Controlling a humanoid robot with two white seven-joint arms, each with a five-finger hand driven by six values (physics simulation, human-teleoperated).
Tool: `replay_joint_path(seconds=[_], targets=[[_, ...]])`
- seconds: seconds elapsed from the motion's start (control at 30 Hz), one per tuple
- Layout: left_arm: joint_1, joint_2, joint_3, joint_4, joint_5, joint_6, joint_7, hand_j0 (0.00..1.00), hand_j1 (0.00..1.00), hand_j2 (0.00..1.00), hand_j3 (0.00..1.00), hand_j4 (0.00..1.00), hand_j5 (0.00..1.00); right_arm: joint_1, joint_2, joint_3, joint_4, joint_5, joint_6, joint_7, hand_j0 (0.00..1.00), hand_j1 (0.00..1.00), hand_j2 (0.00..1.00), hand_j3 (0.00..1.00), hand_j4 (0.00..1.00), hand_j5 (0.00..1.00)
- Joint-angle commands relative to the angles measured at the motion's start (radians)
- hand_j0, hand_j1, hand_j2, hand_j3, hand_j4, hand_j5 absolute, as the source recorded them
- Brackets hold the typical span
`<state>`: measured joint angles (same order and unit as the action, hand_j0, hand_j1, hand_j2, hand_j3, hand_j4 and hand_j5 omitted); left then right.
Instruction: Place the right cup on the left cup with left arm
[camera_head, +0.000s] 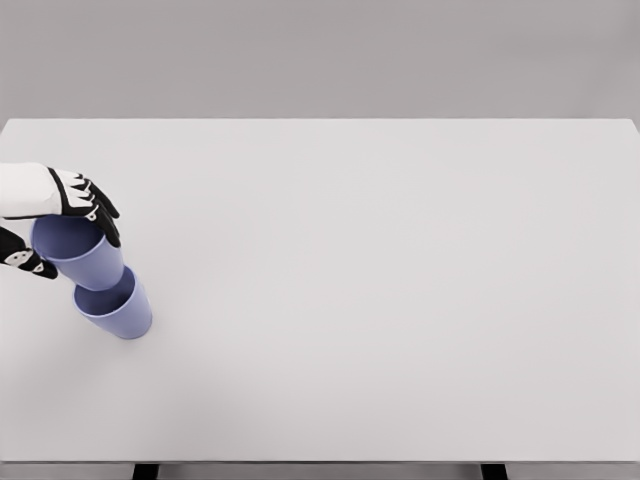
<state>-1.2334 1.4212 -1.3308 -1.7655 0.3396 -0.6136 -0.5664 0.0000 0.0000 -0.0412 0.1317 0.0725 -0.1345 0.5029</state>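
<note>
Two lavender-blue cups show at the left of the head view. One cup (116, 309) stands upright on the white table (380, 280). The other cup (80, 252) is held just above and slightly left of it, its base at the standing cup's rim. My left hand (62, 228) comes in from the left edge and is shut on this upper cup, black-tipped fingers (100, 212) over its far rim and the thumb (28, 262) on its near side. Whether the two cups touch I cannot tell.
The white table spans nearly the whole view, its near edge at the bottom and far edge at the top against a grey wall. Two dark table legs (146, 471) show below the near edge.
</note>
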Motion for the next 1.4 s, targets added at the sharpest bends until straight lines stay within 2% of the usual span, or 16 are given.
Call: replay_joint_path(seconds=[0.0, 0.57, 0.6, 0.63, 0.67, 0.73, 1.03, 1.1, 1.17, 1.2, 1.27, 1.37], targets=[[0.002, 0.002, 0.002, 0.000, 0.007, 0.003, 0.000, 0.66, 0.66, 0.66, 0.66, 0.66, 0.66, 0.000, 0.000, 0.000, 0.000, 0.001, 0.000, 0.000, 1.00, 1.00, 1.00, 1.00, 1.00, 1.00], [0.028, 0.002, 0.002, 0.000, 0.013, 0.003, -0.001, 0.66, 0.66, 0.66, 0.66, 0.66, 0.66, 0.000, 0.000, 0.000, 0.000, 0.001, 0.000, 0.000, 1.00, 1.00, 1.00, 1.00, 1.00, 1.00], [0.029, 0.002, 0.002, 0.000, 0.013, 0.003, 0.000, 0.69, 0.69, 0.69, 0.69, 0.69, 0.69, 0.000, 0.000, 0.000, 0.000, 0.001, 0.000, 0.000, 1.00, 1.00, 1.00, 1.00, 1.00, 1.00], [0.029, 0.002, 0.002, 0.000, 0.013, 0.003, 0.002, 0.84, 0.84, 0.84, 0.84, 0.84, 0.84, 0.002, 0.000, 0.000, 0.000, 0.001, 0.000, 0.000, 1.00, 1.00, 1.00, 1.00, 1.00, 1.00], [0.029, 0.002, 0.002, 0.000, 0.013, 0.003, 0.002, 0.86, 0.86, 0.86, 0.86, 0.86, 0.86, 0.000, 0.000, 0.000, 0.000, 0.001, 0.000, 0.000, 1.00, 1.00, 1.00, 1.00, 1.00, 1.00], [0.029, 0.002, 0.004, 0.000, 0.013, 0.003, 0.002, 0.98, 0.98, 0.98, 0.98, 0.98, 0.98, 0.002, 0.000, 0.000, 0.000, 0.001, 0.000, 0.000, 1.00, 1.00, 1.00, 1.00, 1.00, 1.00], [0.034, 0.005, 0.004, 0.000, 0.015, 0.003, 0.007, 1.00, 1.00, 1.00, 1.00, 1.00, 1.00, 0.000, 0.000, 0.000, 0.000, 0.001, 0.000, 0.000, 1.00, 1.00, 1.00, 1.00, 1.00, 1.00], [0.028, 0.002, 0.019, 0.001, 0.053, 0.003, 0.007, 1.00, 1.00, 1.00, 1.00, 1.00, 1.00, 0.000, 0.000, 0.000, 0.000, 0.001, 0.000, 0.002, 1.00, 1.00, 1.00, 1.00, 1.00, 1.00], [0.023, -0.011, 0.062, 0.001, 0.094, 0.003, 0.007, 1.00, 1.00, 1.00, 1.00, 1.00, 1.00, 0.002, 0.000, 0.000, 0.000, 0.001, 0.000, 0.000, 1.00, 1.00, 1.00, 1.00, 1.00, 1.00], [0.002, -0.030, 0.074, 0.001, 0.121, 0.003, 0.007, 1.00, 1.00, 1.00, 1.00, 1.00, 1.00, 0.000, 0.000, 0.000, 0.000, 0.001, 0.000, 0.000, 1.00, 1.00, 1.00, 1.00, 1.00, 1.00], [-0.027, -0.083, 0.074, 0.000, 0.177, 0.003, 0.003, 1.00, 1.00, 1.00, 1.00, 1.00, 1.00, 0.000, 0.000, 0.000, 0.000, 0.001, 0.000, 0.000, 1.00, 1.00, 1.00, 1.00, 1.00, 1.00], [-0.057, -0.194, 0.071, 0.000, 0.210, 0.003, -0.003, 1.00, 1.00, 1.00, 1.00, 1.00, 1.00, 0.002, 0.000, 0.000, 0.000, 0.001, 0.000, 0.000, 1.00, 1.00, 1.00, 1.00, 1.00, 1.00]])
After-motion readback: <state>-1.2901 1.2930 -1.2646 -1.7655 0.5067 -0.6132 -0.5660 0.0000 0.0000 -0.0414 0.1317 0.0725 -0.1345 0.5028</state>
